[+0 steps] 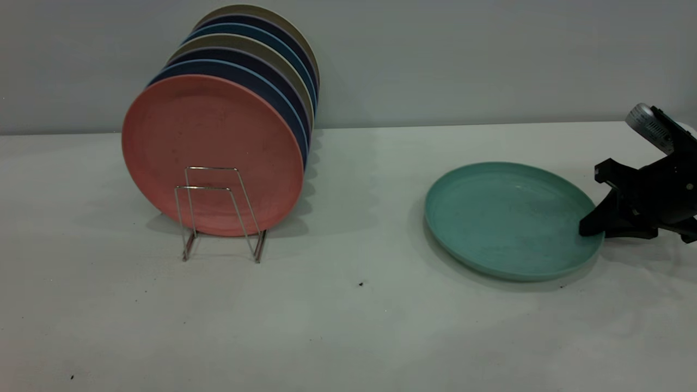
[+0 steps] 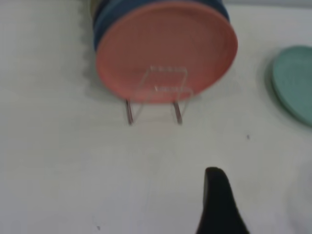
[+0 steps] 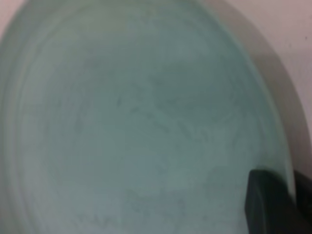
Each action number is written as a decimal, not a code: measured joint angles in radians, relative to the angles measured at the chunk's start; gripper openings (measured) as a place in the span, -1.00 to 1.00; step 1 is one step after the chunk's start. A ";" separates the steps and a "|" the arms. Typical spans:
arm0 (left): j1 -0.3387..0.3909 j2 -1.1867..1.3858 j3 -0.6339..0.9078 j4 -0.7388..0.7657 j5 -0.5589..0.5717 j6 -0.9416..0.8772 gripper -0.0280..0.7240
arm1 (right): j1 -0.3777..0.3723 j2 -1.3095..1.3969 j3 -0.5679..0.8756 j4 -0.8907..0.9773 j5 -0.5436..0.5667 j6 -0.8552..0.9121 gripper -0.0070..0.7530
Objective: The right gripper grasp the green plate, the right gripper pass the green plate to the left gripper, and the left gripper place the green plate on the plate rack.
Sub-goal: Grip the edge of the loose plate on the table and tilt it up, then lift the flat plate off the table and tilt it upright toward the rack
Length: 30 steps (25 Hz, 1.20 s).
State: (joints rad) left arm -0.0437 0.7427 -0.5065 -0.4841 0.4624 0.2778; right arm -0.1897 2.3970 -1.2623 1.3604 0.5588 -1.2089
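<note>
The green plate lies on the table at the right; it fills the right wrist view. My right gripper is at the plate's right rim, low over the table. Its jaws straddle the rim, one finger inside the plate and the other outside, closed on it. The plate rack stands at the left, its two front wire loops bare in front of a salmon-pink plate. My left gripper is out of the exterior view; one dark finger shows over bare table, facing the rack.
Behind the pink plate, several dark blue and beige plates stand upright in the rack toward the grey back wall. The table between rack and green plate is bare white surface with a few dark specks.
</note>
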 joint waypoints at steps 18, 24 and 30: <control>-0.176 0.756 -0.324 -0.409 -0.044 0.420 0.34 | 0.042 -0.293 0.002 -0.320 0.124 0.092 -0.95; -0.252 0.944 -0.435 -0.426 -0.056 0.433 0.34 | 0.140 -0.293 0.003 -0.342 0.130 0.093 -0.95; -0.264 1.053 -0.462 -0.466 -0.075 0.438 0.34 | 0.234 -0.293 0.003 -0.340 0.151 0.093 -0.95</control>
State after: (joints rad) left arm -0.3076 1.7959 -0.9689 -0.9506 0.3876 0.7157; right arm 0.0441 2.1035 -1.2593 1.0206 0.7096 -1.1162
